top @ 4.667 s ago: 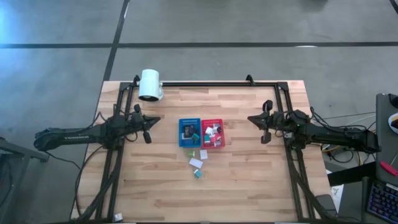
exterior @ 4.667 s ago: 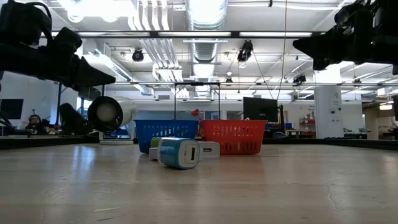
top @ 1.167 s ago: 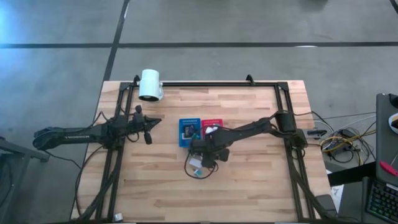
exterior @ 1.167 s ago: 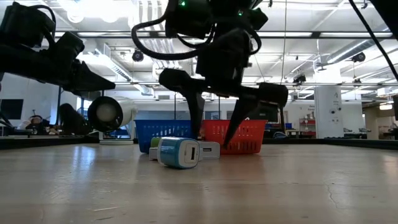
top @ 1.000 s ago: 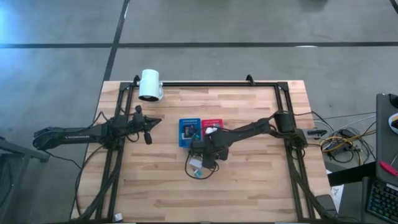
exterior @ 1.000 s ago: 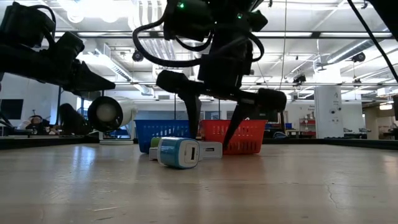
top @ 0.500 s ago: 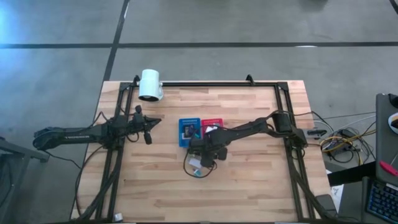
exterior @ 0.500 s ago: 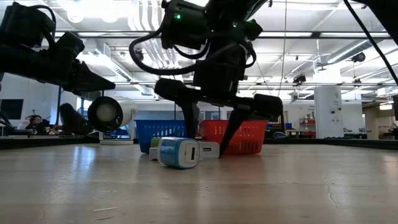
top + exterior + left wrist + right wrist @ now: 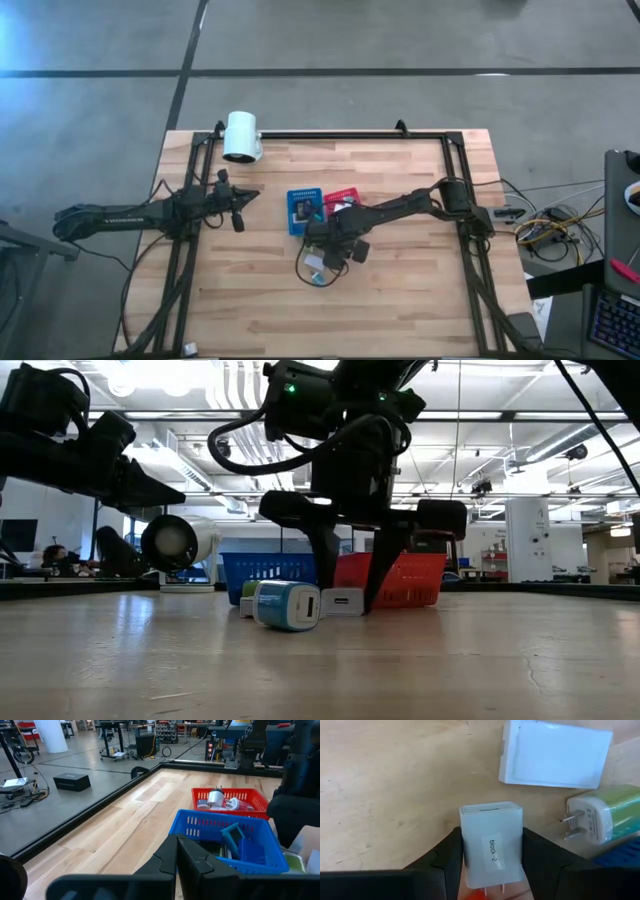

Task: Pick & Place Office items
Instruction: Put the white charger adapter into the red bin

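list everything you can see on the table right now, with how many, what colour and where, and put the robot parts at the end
Blue tray: one, blue, mid-table, holding small items.
Red tray: one, red, right of the blue tray, tilted askew.
White charger block: one, white, labelled block-2, on the wood in front of the trays, between the right gripper's jaws.
Flat white block: one, white, lying on the wood near it.
Teal plug: one, teal and white, nearest the front edge.
White cylinder: one, white, back left corner.
Left gripper: one, dark, shut, hovering left of the trays.
Right gripper: one, dark, down over the white charger block.
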Robot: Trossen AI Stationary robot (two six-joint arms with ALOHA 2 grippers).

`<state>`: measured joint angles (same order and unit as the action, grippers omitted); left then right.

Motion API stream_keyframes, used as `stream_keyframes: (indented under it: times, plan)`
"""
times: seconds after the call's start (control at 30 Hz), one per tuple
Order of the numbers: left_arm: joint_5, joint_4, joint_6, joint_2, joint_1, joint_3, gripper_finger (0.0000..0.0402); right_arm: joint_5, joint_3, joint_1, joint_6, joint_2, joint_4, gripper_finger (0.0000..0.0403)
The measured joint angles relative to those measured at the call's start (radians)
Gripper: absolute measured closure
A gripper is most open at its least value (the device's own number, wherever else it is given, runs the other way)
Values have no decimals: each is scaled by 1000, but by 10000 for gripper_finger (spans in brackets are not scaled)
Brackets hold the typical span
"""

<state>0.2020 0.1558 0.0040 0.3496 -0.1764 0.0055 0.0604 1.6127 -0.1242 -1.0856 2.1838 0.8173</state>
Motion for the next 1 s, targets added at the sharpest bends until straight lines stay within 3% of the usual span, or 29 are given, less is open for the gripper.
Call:
stream_keyframes:
  times: [0.57,0.8,1.0]
  plan:
    - [0,1,0,0,0,0,390,6,124,-25,126,-58,115,245]
    - [1,8,-2,0,0,0,390,198,95,26,298,-224,123,246]
    - [3,8,-9,0,0,0,390,329,-111,72,418,-471,-129,246]
